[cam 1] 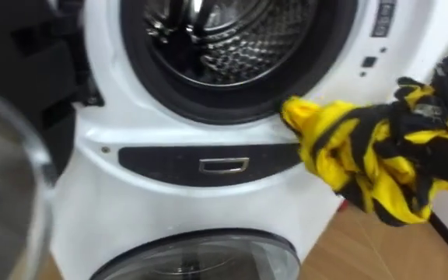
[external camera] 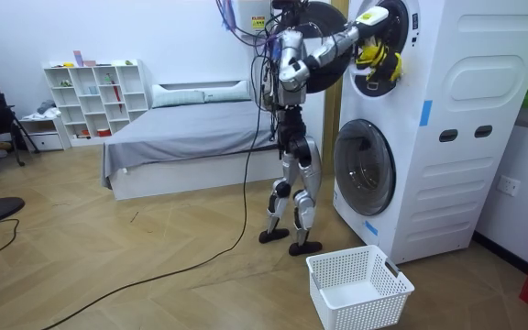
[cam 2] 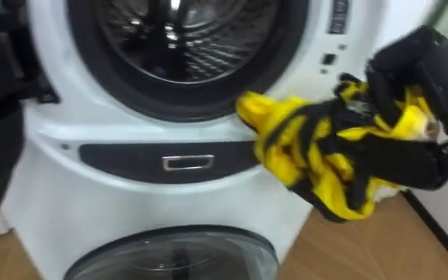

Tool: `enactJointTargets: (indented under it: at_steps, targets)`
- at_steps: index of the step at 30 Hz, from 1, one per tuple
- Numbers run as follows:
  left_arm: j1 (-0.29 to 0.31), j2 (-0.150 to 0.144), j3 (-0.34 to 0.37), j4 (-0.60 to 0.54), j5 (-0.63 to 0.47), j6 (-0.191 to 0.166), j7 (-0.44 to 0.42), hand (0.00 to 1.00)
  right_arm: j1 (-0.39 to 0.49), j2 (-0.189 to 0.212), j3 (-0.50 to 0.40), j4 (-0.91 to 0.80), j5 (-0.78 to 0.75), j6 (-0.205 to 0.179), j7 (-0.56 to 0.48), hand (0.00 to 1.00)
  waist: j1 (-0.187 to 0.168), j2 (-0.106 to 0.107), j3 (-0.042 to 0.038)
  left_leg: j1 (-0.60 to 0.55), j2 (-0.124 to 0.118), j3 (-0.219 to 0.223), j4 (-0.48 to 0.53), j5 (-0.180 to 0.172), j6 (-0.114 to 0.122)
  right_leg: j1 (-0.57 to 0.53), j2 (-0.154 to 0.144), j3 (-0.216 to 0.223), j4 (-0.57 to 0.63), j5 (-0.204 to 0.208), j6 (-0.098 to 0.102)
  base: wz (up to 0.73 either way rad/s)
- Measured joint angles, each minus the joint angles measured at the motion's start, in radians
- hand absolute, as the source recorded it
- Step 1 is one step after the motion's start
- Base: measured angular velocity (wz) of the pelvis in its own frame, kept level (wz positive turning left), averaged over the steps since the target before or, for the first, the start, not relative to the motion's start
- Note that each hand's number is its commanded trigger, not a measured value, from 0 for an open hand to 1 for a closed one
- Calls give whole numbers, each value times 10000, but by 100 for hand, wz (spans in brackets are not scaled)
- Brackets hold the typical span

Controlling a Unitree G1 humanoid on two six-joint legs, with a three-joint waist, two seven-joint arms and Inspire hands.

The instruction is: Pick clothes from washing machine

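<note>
One bunched yellow-and-black cloth garment (cam 2: 317,155) is clenched in the black right hand (cam 2: 414,78), trailing leftward from the fingers, outside the steel drum (cam 2: 185,39) up-left; white plastic basket (external camera: 374,312) well below

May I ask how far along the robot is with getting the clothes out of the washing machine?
Done: the yellow-and-black garment is out of the drum. In hand: the right hand grips it just outside the drum's opening. Left, probably: putting it in the white basket, where no clothes show; the visible part of the drum shows none either.
</note>
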Motion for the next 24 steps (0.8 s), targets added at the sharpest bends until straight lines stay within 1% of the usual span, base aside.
enactJointTargets:
  at_steps: [1,2,3,5,6,8,10,12,13,15,16,17,19,20,21,22,23,24]
  targets:
    - [-5,33,19,-1,1,2,12,0,13,0,1,104,-69,59,-39,100,-85,-35,35,-27,0,11,48,-23,-1,-21,24,74,16,20,3,-35]
    - [-64,129,23,-4,-10,6,45,0,112,0,-13,302,-244,171,-137,100,-219,-127,32,-160,-13,108,109,-42,6,-224,41,160,164,22,5,-37]
    - [-106,186,22,-17,-58,6,125,0,322,0,-53,347,-445,352,-215,100,-241,-205,36,-228,-32,308,115,-45,10,-424,89,341,323,27,14,-40]
    - [-217,204,21,-32,-82,5,197,0,615,2,-45,353,-727,517,-224,100,-312,-236,33,-315,-36,523,165,-87,22,-615,111,399,462,52,29,-41]
    - [-296,221,-32,-32,-99,4,211,0,812,2,-21,387,-856,584,-255,100,-370,-257,44,-299,-33,655,157,-112,16,-663,166,511,503,52,32,-38]
    - [-404,259,-204,-25,-115,10,314,0,1049,31,204,779,-889,603,-423,100,-354,-310,48,-211,-11,959,103,-138,-10,-678,272,714,510,85,39,-42]
    - [-540,261,-387,-23,-113,61,477,0,1228,156,473,1205,-1288,879,-444,100,-349,-361,51,-184,16,1176,83,-166,-19,-701,356,900,488,131,48,-37]
    - [-673,265,-592,-20,-128,164,580,0,1237,195,867,1725,-1749,1277,-393,100,-370,-368,48,-227,20,1429,60,-197,-19,-815,416,998,476,172,65,-32]
    - [-728,272,-603,-21,-129,199,593,0,1249,195,928,1850,-1805,1363,-360,100,-361,-372,44,-247,14,1468,58,-199,-18,-855,429,1069,477,179,72,-22]
    - [-852,322,-752,-74,-136,303,597,0,1302,204,1103,2097,-1906,1686,-202,100,-340,-378,39,-398,2,1607,95,-200,-16,-1051,478,1209,478,226,89,-19]
    - [-952,340,-767,-87,-161,357,592,0,1300,225,1151,2177,-1905,1687,-191,100,-347,-380,38,-467,5,1615,114,-200,-15,-1100,480,1225,465,249,90,-11]
    - [-1005,383,-852,-203,-520,440,587,0,1279,372,1204,2332,-1888,1698,-181,100,-373,-386,33,-629,11,1635,185,-221,-9,-1240,479,1228,438,293,93,-8]
    - [-1096,421,-1014,-458,-921,494,588,0,1150,464,1362,2785,-1831,1687,-180,100,-354,-366,31,-842,31,1669,279,-240,-5,-1366,492,1262,296,422,99,-10]
    - [-1187,456,-1176,-446,-1009,509,604,0,934,515,1460,3345,-1757,1674,-180,100,-338,-333,60,-895,35,1701,320,-244,-3,-1403,500,1323,286,462,105,-11]
    - [-1269,454,-1331,-445,-1167,508,614,0,654,516,1596,3984,-1720,1705,-180,100,-335,-277,66,-954,-4,1806,337,-264,-7,-1482,527,1384,310,466,109,-15]
    - [-1323,453,-1390,-444,-1253,508,613,0,560,516,1668,4212,-1731,1780,-181,100,-311,-228,37,-1032,2,1855,350,-272,-9,-1567,541,1398,325,476,111,-22]
    - [-1412,452,-1565,-427,-1372,509,616,0,425,519,1771,4543,-1763,1882,-178,100,-311,-129,7,-1186,16,1926,359,-273,-6,-1737,546,1448,324,515,116,-23]
    - [-1497,448,-1603,-428,-1560,508,615,0,253,519,1838,4828,-1779,1884,-178,100,-327,-59,13,-1332,-5,1956,405,-281,9,-1893,541,1455,364,530,117,-19]
